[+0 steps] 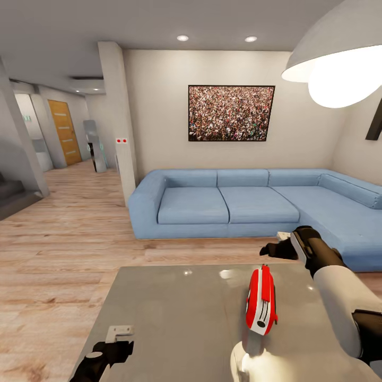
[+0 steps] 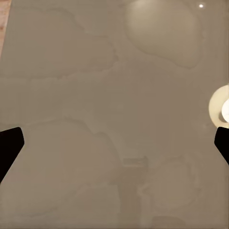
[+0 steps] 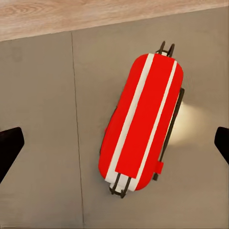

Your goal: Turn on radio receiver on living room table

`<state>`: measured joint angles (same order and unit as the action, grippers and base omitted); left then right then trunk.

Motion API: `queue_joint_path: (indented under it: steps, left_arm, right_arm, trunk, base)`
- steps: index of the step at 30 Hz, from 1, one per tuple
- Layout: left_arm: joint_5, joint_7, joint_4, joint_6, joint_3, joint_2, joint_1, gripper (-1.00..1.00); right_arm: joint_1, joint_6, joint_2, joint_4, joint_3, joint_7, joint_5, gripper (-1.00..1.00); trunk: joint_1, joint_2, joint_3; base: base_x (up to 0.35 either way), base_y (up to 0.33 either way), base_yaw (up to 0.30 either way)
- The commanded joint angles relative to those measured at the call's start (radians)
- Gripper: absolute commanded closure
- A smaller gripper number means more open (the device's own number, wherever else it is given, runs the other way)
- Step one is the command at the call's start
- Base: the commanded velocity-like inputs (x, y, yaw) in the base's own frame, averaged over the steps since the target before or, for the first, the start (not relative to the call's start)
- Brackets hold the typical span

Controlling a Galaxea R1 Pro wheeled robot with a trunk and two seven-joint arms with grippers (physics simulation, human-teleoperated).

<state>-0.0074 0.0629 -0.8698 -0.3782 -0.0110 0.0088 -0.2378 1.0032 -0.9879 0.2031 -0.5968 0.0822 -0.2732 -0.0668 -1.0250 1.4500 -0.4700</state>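
Note:
The red radio receiver [image 1: 261, 300] with its white edge band stands on edge on the glossy grey table [image 1: 159, 307], toward the right. My right gripper [image 1: 278, 244] hovers above and just beyond it, open. The right wrist view looks straight down on the radio receiver [image 3: 140, 121], which lies between the widely spread fingertips [image 3: 10, 148] without touching them. My left gripper [image 1: 119, 341] hangs open over the table's near left part, and its wrist view holds bare table top [image 2: 71, 71] between its fingertips [image 2: 9, 148].
In the living room, a blue L-shaped sofa [image 1: 228, 204] runs behind the table and along the right. A framed crowd picture [image 1: 231, 112] hangs on the beige wall. A grey pendant lamp [image 1: 339, 58] hangs at upper right. Light wood floor [image 1: 63, 249] opens to a hallway at left.

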Motion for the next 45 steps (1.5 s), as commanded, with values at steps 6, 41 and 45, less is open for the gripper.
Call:
queue_joint_path:
  steps: [6,41,45]
  left_arm:
    - [0.0,0.0,0.0,0.0,0.0,-0.001,0.0,-1.0]
    - [-0.006,0.043,-0.316,0.073,-0.145,-0.073,-0.002,-1.0]
    - [-0.006,0.044,-0.313,0.073,-0.145,-0.073,-0.002,-1.0]
  right_arm:
    - [0.0,0.0,-0.002,0.0,-0.005,-0.012,-0.008,-1.0]
    - [0.0,0.041,-0.055,0.003,-0.003,-0.011,-0.011,-1.0]
    - [0.0,0.041,-0.045,0.004,-0.001,-0.007,-0.011,-1.0]
  trunk:
    - [0.0,0.0,0.0]
    - [0.0,0.0,0.0]
    - [0.0,0.0,-0.004]
  base:
    - [0.0,0.0,0.0]
    - [0.0,0.0,0.0]
    - [0.0,0.0,-0.037]
